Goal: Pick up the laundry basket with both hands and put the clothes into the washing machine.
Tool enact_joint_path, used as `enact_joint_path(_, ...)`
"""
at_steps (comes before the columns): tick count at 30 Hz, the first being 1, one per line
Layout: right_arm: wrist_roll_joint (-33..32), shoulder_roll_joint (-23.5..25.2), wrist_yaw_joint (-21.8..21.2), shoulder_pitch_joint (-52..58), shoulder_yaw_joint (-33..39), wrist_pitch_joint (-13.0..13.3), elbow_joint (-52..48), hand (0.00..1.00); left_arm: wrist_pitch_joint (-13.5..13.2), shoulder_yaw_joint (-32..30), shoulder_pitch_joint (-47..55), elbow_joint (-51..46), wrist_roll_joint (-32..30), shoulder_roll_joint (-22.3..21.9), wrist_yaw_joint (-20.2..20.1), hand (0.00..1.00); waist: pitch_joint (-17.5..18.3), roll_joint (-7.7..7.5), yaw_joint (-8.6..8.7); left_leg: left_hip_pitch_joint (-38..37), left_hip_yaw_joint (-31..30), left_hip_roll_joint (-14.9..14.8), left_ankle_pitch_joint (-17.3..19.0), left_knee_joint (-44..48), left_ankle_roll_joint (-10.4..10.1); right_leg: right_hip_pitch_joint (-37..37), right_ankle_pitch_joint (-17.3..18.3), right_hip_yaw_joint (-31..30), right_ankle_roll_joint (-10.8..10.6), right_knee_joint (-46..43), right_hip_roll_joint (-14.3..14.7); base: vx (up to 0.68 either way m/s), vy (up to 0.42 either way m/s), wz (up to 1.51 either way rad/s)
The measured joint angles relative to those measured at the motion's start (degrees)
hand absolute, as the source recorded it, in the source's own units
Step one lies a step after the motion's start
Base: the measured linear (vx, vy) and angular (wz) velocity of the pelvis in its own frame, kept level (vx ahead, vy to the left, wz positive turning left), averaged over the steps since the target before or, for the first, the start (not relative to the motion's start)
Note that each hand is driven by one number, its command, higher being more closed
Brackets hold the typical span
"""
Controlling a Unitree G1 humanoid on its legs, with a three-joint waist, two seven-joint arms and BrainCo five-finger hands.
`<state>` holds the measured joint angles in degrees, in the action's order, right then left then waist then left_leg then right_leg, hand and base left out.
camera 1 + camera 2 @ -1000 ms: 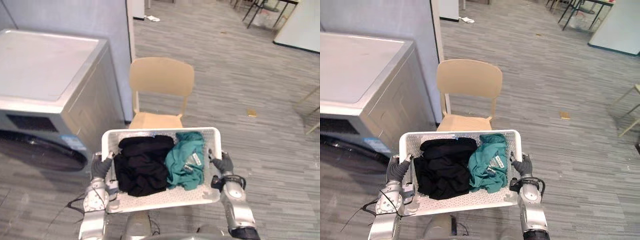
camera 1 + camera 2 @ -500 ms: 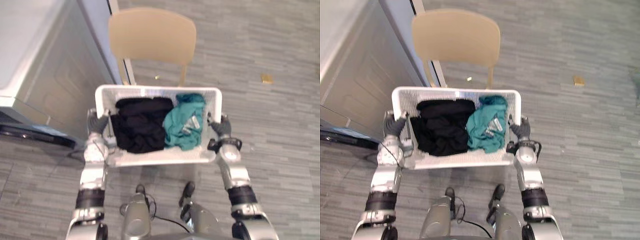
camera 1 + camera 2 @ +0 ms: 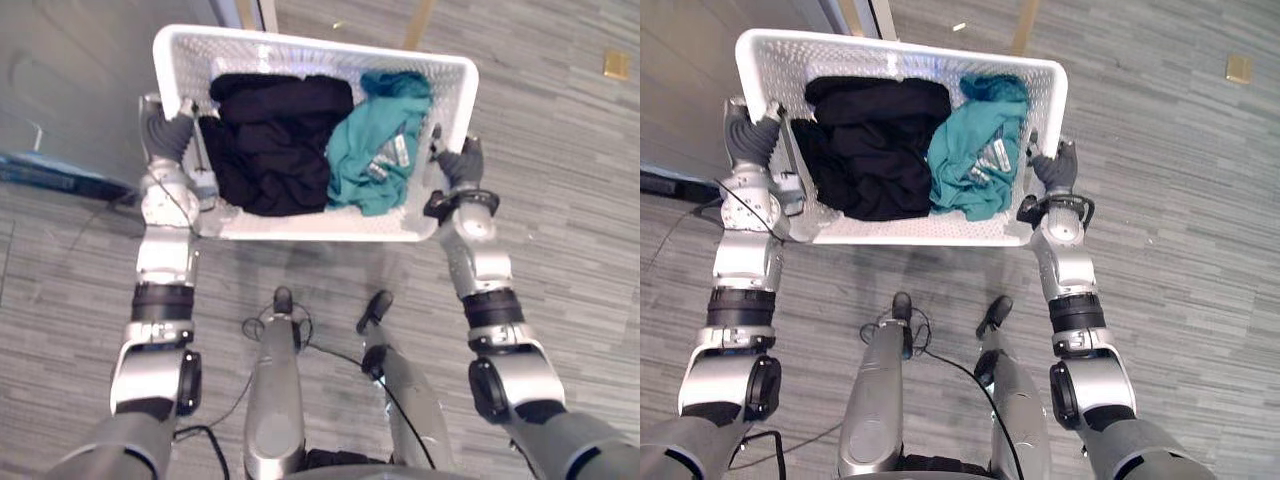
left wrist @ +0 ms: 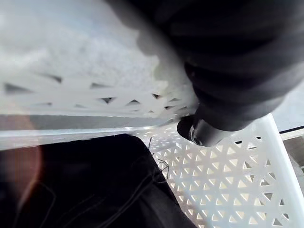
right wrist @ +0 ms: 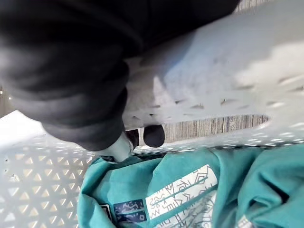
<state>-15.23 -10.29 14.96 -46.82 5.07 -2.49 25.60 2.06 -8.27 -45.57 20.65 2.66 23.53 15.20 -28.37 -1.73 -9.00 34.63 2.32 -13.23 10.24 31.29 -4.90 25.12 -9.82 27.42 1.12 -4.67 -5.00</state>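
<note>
I hold a white perforated laundry basket (image 3: 310, 222) in the air before me, above the floor. A black garment (image 3: 270, 140) fills its left half and a teal garment (image 3: 380, 150) with a printed label lies in its right half. My left hand (image 3: 165, 130) grips the basket's left end, its fingers curled through the rim. My right hand (image 3: 462, 165) grips the right end the same way. In the left wrist view a finger (image 4: 199, 130) hooks inside the lattice wall beside the black garment (image 4: 80, 185). The right wrist view has dark fingertips (image 5: 147, 135) curled over the rim above the teal garment (image 5: 190, 190).
The grey side of the washing machine (image 3: 70, 70) stands at the upper left, close to the basket's left end. Two tan chair legs (image 3: 420, 20) rise just beyond the basket's far rim. A small tan scrap (image 3: 617, 64) lies on the grey plank floor at the upper right.
The view has tipped further down, so the basket now sits higher in the picture and the chair's seat and back have gone out of sight. Both hands keep their grip.
</note>
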Motion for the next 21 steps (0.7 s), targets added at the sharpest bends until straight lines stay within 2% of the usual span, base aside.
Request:
enact_joint_path(7,-1.19,-2.11,0.01,-10.58,2.46,-0.29,8.08,1.00,-0.01,1.80,-9.25,4.97,3.97,2.06,-0.01,1.00,-0.78,0.11,0.33,3.82,-0.73,-1.22,-0.21,1.48,-0.34,2.47,-0.47,1.12,0.60,0.19,1.00,0.00,-0.007,-0.02)
enact_joint_path(11,-1.18,-2.36,-0.01,-12.91,2.91,-0.38,10.80,1.00,-0.11,1.79,-9.60,5.03,4.06,2.02,0.24,1.00,-0.78,0.11,0.51,3.96,-0.68,-1.49,-0.34,0.82,-0.56,2.63,-0.47,1.85,0.59,0.63,1.25,0.02,-0.005,0.00)
enact_joint_path(12,-1.18,-2.36,0.01,-13.76,2.90,-0.40,12.14,1.00,-0.12,1.79,-9.60,5.08,4.06,1.97,0.52,0.00,-0.78,0.11,0.56,4.09,-0.66,-1.58,-0.44,0.59,-0.74,2.72,-0.47,2.02,0.59,0.92,1.40,0.05,-0.018,-0.01)
enact_joint_path(13,-1.17,-2.34,-0.01,-14.49,2.84,-0.39,13.33,0.00,-0.13,1.79,-9.60,5.46,4.10,1.96,1.24,0.00,-0.78,0.11,0.51,4.32,-0.69,-1.80,-0.52,0.56,-0.88,2.87,-0.48,2.11,0.59,1.06,1.66,0.04,-0.016,-0.01)
enact_joint_path(18,-2.32,-2.22,0.02,-17.68,2.85,-0.45,17.28,0.00,-0.16,0.99,-10.50,8.01,7.06,1.42,4.62,0.00,-0.78,0.11,0.75,4.42,-0.72,-2.05,-1.14,-0.41,-1.72,3.12,-0.50,2.56,0.59,1.16,1.92,0.05,-0.001,0.02)
enact_joint_path(21,-3.82,-2.32,-0.02,-19.85,2.78,-0.46,20.03,0.00,-0.13,0.54,-13.09,10.93,8.68,1.36,5.36,0.00,-0.78,0.11,0.81,4.30,-0.68,-2.15,-1.26,-0.62,-1.87,3.13,-0.57,2.61,0.69,1.17,1.99,0.00,0.000,0.00)
